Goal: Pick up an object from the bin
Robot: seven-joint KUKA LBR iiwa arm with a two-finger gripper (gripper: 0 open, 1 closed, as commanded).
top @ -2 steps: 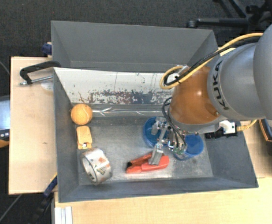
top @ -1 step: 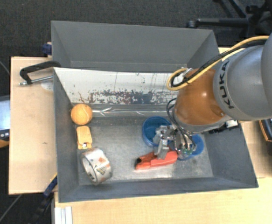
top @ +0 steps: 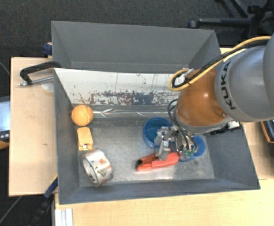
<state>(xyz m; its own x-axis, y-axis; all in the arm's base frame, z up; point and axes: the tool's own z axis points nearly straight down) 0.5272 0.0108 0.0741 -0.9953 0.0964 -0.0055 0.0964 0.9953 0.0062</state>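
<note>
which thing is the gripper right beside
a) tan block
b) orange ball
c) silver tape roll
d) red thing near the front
d: the gripper hangs just above the red thing, while the orange ball, the tan block and the silver tape roll all lie well off to the view's left.

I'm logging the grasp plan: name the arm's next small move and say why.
Probably a short drop onto the red, black-tipped tool: the gripper is right over its thicker end, beside the blue round piece, while the orange ball and tape roll lie far off at the bin's left.
</note>
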